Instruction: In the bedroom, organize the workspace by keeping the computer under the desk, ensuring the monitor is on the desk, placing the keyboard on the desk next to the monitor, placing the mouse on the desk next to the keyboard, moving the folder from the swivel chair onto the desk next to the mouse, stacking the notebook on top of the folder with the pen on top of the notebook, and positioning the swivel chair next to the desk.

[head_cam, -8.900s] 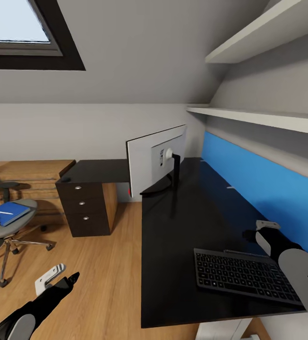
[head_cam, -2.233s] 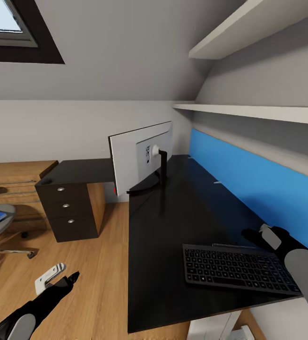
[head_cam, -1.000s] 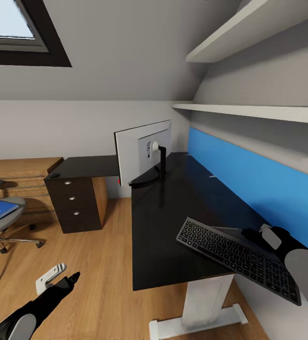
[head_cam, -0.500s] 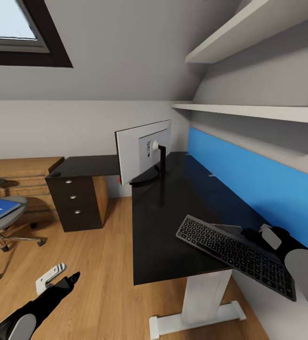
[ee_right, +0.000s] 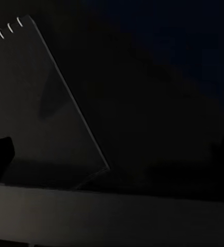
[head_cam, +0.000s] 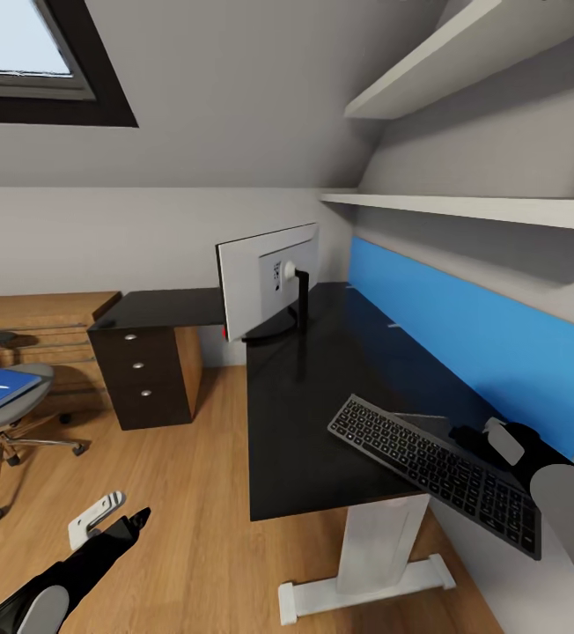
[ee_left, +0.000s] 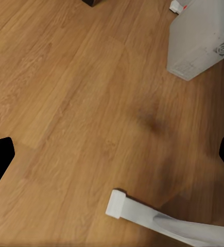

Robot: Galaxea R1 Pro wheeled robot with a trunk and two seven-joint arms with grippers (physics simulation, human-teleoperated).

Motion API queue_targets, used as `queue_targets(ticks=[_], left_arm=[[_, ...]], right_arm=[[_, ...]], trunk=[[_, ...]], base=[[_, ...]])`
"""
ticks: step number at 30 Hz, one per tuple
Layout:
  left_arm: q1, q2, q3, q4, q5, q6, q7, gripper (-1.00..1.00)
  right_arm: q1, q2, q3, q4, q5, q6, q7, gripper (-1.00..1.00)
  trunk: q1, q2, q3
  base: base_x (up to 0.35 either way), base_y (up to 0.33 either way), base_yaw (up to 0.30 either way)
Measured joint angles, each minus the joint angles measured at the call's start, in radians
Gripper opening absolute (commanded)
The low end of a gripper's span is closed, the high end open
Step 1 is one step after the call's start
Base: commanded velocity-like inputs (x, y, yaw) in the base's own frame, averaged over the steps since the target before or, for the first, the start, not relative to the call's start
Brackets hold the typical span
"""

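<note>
At upper left of your head view sits a dark-framed skylight (head_cam: 23, 62) — at upper right, two white wall shelves (head_cam: 472, 207). A blue panel (head_cam: 472, 339) runs below them; a wooden chest (head_cam: 40, 317) stands mid-left.

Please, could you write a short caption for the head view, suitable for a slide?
Right gripper open beside the keyboard angled over the desk edge, monitor behind.

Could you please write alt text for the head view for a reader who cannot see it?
The right hand is open beside a keyboard lying angled over the near end of a black desk, with a monitor at its far end. A swivel chair carries a blue folder.
</note>
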Motion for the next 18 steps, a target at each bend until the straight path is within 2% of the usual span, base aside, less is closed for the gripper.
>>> queue_targets(ticks=[7,13,18], left_arm=[[0.0,-0.001,-0.002,0.001,0.0,0.0,0.0,1.0],[0.0,0.001,-0.005,0.002,-0.001,0.0,0.0,1.0],[0.0,0.001,-0.006,0.002,-0.001,0.0,0.0,1.0]], right_arm=[[0.0,0.0,0.0,0.0,0.0,0.0,0.0,1.0],[0.0,0.0,0.0,0.0,0.0,0.0,0.001,1.0],[0.0,0.0,0.0,0.0,0.0,0.0,0.0,1.0]], trunk=[[0.0,0.0,0.0],[0.0,0.0,0.0],[0.0,0.0,0.0]], base=[[-0.208,0.0,0.0],[-0.053,0.0,0.0],[-0.235,0.0,0.0]])
